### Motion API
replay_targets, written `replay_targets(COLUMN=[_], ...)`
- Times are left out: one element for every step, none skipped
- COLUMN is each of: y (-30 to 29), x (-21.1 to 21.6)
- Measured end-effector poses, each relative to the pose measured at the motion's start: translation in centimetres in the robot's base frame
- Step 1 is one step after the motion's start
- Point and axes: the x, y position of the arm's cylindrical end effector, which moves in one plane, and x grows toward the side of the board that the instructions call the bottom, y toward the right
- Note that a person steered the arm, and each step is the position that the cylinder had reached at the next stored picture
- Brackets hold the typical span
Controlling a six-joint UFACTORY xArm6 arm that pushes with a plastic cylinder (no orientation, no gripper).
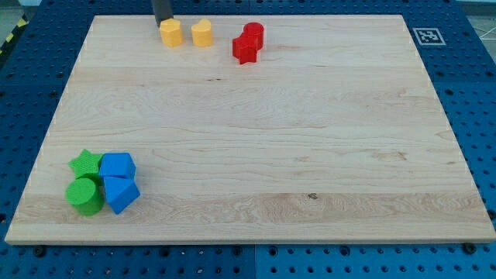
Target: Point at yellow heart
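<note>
Since the wooden board (256,155) takes up nearly the whole view, that's the biggest thing here, sitting on a blue pegboard surface (477,93) with a small black-and-white marker tag (427,36) at the board's top right corner. Down at the view's bottom left there's a tight cluster: two blue blocks (118,166) stacked one above the other in the view, touching a green star (86,163) and a green cylinder (84,194). Up top, two red blocks (248,43) sit pressed together. Left of those are two yellow blocks, and the yellow heart (171,33) looks like the right one, with the other yellow block (202,33) just beside it. My tip (162,22) is right at the other yellow block's upper left edge, basically touching. No claw on this rig, just the rod, so nothing to spread or pinch.
</note>
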Motion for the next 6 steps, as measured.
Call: replay_targets(y=[0.0,1.5,5.7,9.0,9.1,8.0], x=[-1.0,-3.3,-2.6,-2.2,-0.2,1.2])
